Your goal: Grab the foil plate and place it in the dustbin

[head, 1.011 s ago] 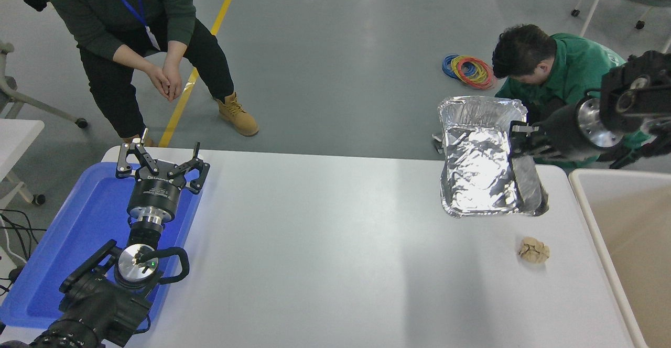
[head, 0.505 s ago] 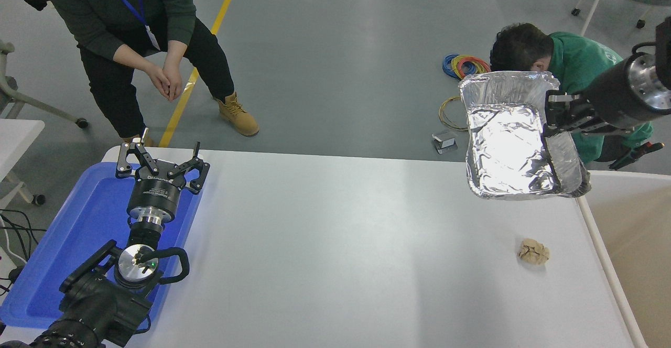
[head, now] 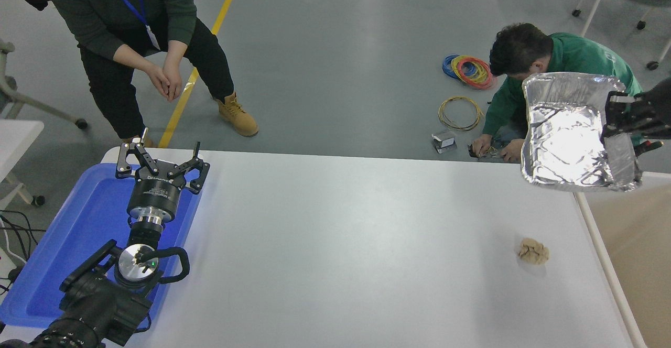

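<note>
- The foil plate hangs in the air at the far right, lifted off the tabletop, its shiny crinkled inside tipped toward us and its right half over the dustbin's far left corner.
- We judge it very light and thin: it should dent or fold under a hard squeeze, and the raised rim is its stiffest part, so the rim is where we would take hold.
- The right gripper reaches in from the right edge, its jaws pinching the plate's right rim; one finger shows against the foil wall.
- The dustbin lies along the right edge, white rim and beige inside, only partly in view.
- We reckon the carry is nearly over; what remains is to clear the rim and let go.
- A crumpled tan paper ball sits on the tabletop, near the bin, well below the plate.
- The left gripper is parked at the left over the blue tray, jaws spread.
- Two people are at the far side, one crouching by coloured cables on the floor.
</note>
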### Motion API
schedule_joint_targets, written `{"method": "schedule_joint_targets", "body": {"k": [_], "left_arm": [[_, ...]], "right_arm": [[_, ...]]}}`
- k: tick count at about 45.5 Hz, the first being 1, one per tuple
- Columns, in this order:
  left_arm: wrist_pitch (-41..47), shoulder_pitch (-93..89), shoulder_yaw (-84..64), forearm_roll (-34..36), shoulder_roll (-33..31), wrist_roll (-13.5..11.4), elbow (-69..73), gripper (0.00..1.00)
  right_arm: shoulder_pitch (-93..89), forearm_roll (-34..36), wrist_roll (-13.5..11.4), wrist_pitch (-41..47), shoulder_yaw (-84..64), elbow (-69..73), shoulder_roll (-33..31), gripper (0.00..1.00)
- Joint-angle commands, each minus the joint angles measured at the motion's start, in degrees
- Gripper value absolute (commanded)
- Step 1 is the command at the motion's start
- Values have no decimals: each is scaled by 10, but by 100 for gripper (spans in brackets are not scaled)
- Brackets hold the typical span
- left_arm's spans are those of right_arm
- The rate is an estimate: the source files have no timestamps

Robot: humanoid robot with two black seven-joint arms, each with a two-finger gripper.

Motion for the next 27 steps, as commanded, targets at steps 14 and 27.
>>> {"method": "schedule_joint_targets", "body": {"k": [14, 27], "left_arm": [[0, 0, 0, 0, 0, 0, 0, 100], [0, 0, 0, 0, 0, 0, 0, 100]], "right_arm": [[-315, 5, 0, -38, 101, -365, -31, 0], [-454, -2, 0, -162, 171, -407, -14, 0]]}}
